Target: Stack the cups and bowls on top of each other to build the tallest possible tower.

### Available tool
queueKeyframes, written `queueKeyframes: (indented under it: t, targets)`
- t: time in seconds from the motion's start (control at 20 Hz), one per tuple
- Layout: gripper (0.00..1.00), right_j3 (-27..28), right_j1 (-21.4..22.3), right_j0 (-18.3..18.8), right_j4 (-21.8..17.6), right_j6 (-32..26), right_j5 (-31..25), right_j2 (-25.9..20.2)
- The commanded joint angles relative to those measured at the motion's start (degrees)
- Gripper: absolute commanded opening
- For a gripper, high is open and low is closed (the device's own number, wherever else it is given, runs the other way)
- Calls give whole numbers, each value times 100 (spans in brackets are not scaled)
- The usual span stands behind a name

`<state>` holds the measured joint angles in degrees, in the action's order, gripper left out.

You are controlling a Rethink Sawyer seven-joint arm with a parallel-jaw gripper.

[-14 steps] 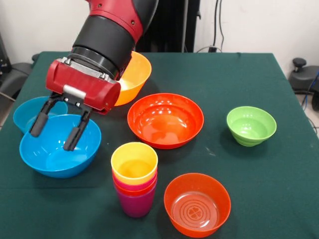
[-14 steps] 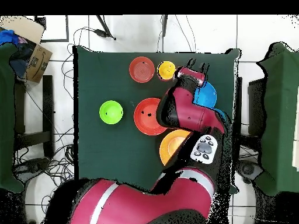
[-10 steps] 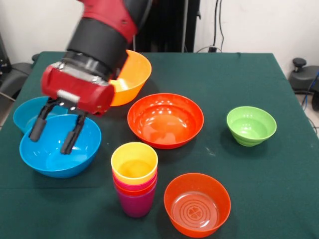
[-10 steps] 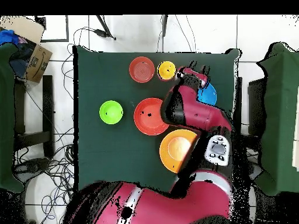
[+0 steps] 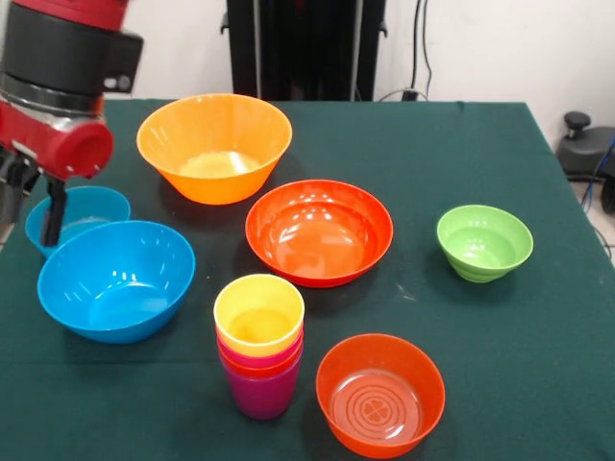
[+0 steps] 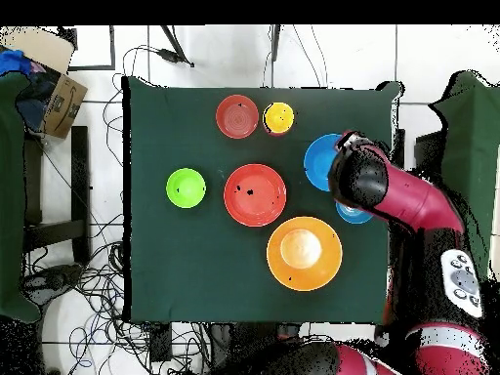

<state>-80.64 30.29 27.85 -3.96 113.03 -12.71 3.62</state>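
Front view: tower [image 5: 259,346] stands upright, yellow cup topmost over purple base; hand's [image 5: 29,206] state unclear.

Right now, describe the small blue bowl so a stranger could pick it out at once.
In the front view, find the green table's left edge, where the large blue bowl sits. Just behind it, under the red arm's end, is the small blue bowl, the same colour but clearly smaller and partly hidden.

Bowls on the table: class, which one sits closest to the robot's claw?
The large blue bowl, at the table's edge in front of the small blue bowl. The claw hangs near its rim; every other bowl lies farther off.
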Motion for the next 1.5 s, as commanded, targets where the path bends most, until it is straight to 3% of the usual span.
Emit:
queueKeyframes:
  t: [0.05, 0.25, 0.7, 1.5]
  targets:
    - [100, -400, 258, -89, -590, -716, -602, -1158]
    - [100, -340, 248, -72, -580, -673, -892, -1209]
    - [100, -438, 293, -21, -612, -585, -956, -1333]
    - [100, -468, 477, -487, -451, -31, -1311, -828]
